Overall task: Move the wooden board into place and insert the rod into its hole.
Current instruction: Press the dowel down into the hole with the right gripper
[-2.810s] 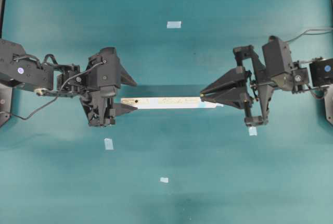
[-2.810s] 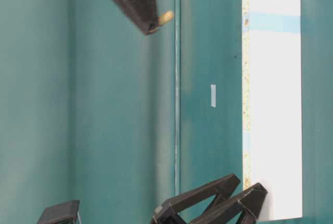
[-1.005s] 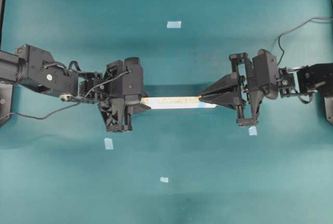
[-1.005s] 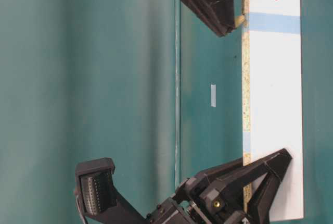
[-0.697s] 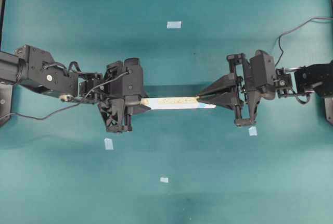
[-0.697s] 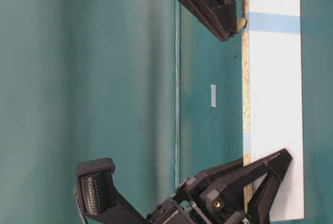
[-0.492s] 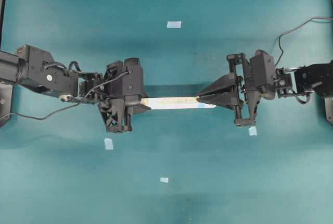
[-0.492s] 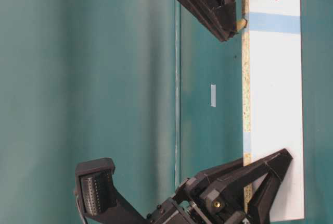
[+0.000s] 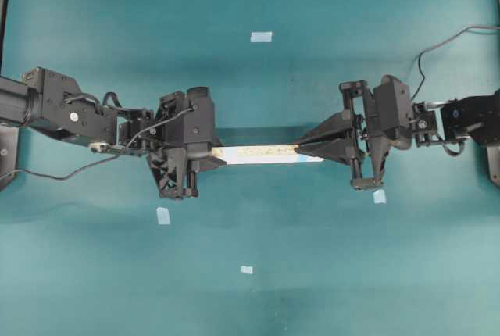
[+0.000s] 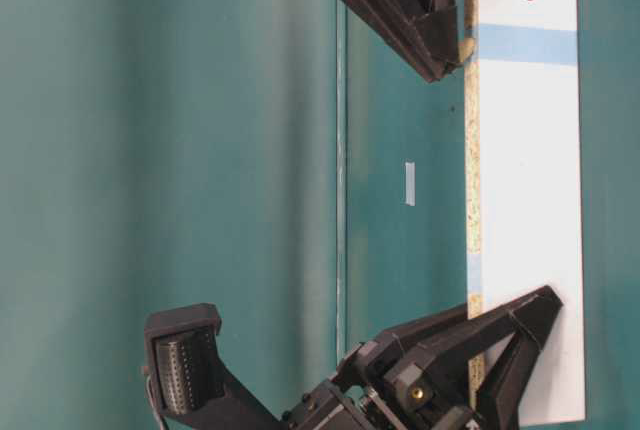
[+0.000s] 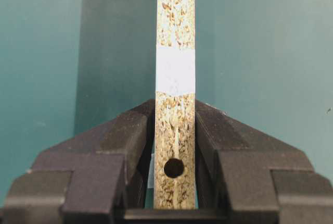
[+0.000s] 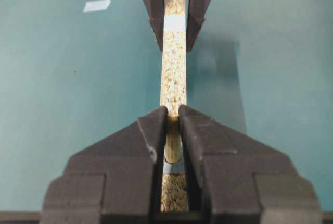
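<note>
Both arms unmoved, left end effector [image 9: 212, 154] clamping board [image 9: 262, 153], right [image 9: 298, 147] pinching rod [image 12: 173, 141].

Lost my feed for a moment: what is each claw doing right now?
Left claw: closed on the wooden board, standing on its edge.
Right claw: closed on the rod, at the board's top edge.

The wooden board [image 9: 262, 152] spans between the left hand [image 9: 209, 154] and right hand [image 9: 299, 148].
</note>
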